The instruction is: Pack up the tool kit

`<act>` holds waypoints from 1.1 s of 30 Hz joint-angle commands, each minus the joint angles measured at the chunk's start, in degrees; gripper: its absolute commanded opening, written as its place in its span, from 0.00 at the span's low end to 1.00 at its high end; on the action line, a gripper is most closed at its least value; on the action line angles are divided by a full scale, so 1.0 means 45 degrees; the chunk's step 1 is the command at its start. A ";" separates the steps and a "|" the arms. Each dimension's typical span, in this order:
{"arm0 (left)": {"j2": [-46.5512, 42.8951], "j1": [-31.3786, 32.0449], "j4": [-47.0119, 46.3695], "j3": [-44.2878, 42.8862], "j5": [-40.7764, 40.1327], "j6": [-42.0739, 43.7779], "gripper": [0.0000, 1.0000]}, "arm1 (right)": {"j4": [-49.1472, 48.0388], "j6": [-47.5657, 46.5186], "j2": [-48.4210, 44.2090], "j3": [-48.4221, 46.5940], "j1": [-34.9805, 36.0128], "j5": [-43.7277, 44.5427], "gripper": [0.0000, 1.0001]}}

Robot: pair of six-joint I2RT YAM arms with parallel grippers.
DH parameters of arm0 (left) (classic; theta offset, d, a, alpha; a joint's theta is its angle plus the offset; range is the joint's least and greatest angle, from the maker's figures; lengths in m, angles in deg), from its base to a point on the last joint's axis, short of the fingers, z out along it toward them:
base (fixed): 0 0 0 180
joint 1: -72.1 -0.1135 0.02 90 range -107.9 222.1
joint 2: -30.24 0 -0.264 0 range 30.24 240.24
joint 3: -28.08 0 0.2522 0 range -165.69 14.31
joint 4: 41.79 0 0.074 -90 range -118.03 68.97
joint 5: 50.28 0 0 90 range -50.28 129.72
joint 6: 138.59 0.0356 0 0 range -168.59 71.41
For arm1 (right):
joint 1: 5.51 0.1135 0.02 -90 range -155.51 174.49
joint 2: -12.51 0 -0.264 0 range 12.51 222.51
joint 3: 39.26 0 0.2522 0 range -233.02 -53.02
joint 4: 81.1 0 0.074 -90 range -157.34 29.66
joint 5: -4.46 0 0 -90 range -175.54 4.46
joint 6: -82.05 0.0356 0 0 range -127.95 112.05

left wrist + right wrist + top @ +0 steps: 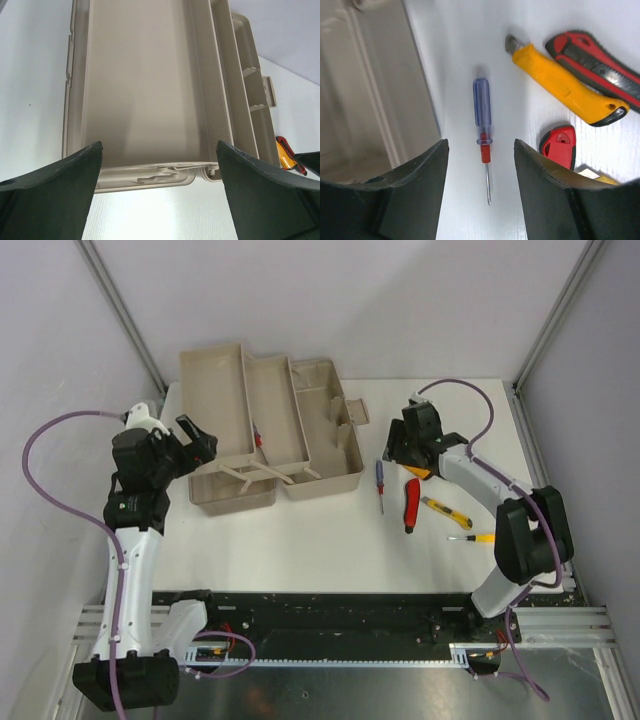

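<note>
The beige tool kit box [300,455] stands open at the back left, its trays [255,405] spread out. My left gripper [200,443] hovers open at the box's left end, and the left wrist view shows the empty tray [145,75] just beyond the gripper [160,150]. My right gripper [400,452] stands open to the right of the box. It hangs over a blue-handled screwdriver [482,110] whose shaft lies between the jaws [480,145], untouched. A yellow cutter [565,85] and a red and black cutter [595,60] lie beside it.
The box's wall [370,100] is close on the right gripper's left side. On the table lie the blue screwdriver [380,480], a red cutter [411,502], a yellow cutter [440,508] and a yellow-handled screwdriver [472,537]. Something small and red [257,435] shows inside the box.
</note>
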 commanded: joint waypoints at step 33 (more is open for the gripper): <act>0.0075 0.0264 0.0171 -0.0516 -0.0744 0.0503 0.99 | -0.0086 0.0858 0.3085 -0.0353 0.0927 0.1735 0.02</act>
